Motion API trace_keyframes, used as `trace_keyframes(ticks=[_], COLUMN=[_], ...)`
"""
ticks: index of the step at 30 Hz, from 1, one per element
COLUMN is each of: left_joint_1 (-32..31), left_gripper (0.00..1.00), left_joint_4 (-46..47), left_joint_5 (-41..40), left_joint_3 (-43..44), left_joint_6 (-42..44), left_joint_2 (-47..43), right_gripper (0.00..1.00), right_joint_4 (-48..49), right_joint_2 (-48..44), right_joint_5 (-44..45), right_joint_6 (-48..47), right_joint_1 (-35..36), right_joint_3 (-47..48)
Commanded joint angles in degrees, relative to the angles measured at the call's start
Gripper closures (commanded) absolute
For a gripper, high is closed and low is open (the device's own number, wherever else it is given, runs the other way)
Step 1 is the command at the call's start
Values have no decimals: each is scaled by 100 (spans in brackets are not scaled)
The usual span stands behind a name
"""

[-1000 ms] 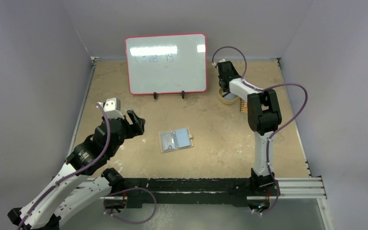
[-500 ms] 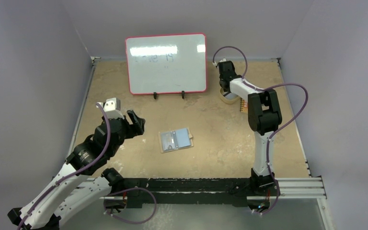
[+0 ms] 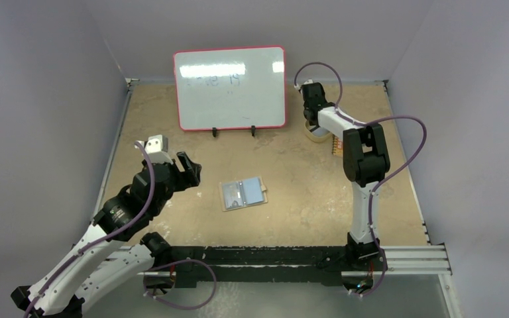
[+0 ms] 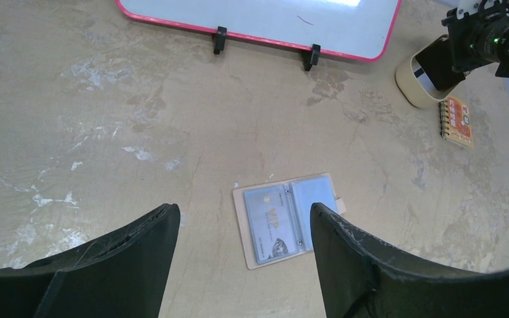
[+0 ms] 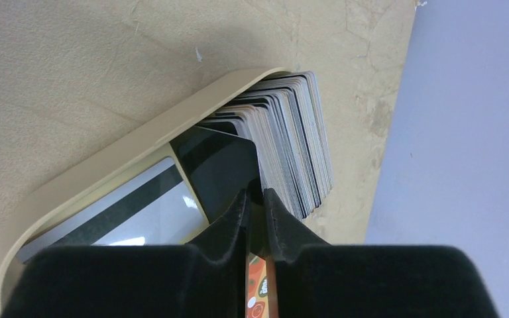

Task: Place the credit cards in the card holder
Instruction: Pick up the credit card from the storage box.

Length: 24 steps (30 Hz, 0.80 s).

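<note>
The tan card holder [image 3: 243, 193] lies open on the table's middle, one credit card [image 4: 270, 224] showing in its left clear sleeve. My left gripper [image 3: 189, 171] hangs open to its left; in the left wrist view the card holder [image 4: 285, 218] lies just beyond the gap of this gripper [image 4: 244, 211]. At the back right, my right gripper [image 3: 314, 124] reaches into a tan oval dish [image 5: 139, 146] packed with upright credit cards [image 5: 291, 146]. Its jaws [image 5: 255, 195] stand pressed on the edge of a black card [image 5: 219, 165] at the stack's near end.
A red-framed whiteboard [image 3: 230, 87] stands on feet at the back. A small orange spiral notebook [image 4: 456, 122] lies just right of the dish [image 4: 414, 83]. The grey wall runs close behind the dish.
The right gripper's jaws have drawn together over the dish. Neither arm has otherwise visibly moved, and the card holder lies as before.
</note>
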Motion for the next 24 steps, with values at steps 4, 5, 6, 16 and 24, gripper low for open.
trace_keyframes(ticks=[4,5,6,16,24], left_joint_1=[39,44,43,42,44], left_gripper=[29,29,29,29,29], left_joint_4=[148,148,148,151,141], left_joint_5=[-89,-85,-84,-88,-94], left_joint_3=[45,45,47,31,30], left_joint_6=[45,45,45,34,10], left_joint_2=[-29,-26,-24,-46,120], right_gripper=[97,99,100,100,100], right_joint_4=[-103,-145,-191,-661,-927], right_joint_2=[-389,-402,-411,-688,-1186], right_joint_5=[73,49,41,-618,-743], right_joint_6=[36,81,133,987,1913], right_joint_1=[-75,-79,-77,-60,-41], right_joint_3=[350,352,365,94,-226])
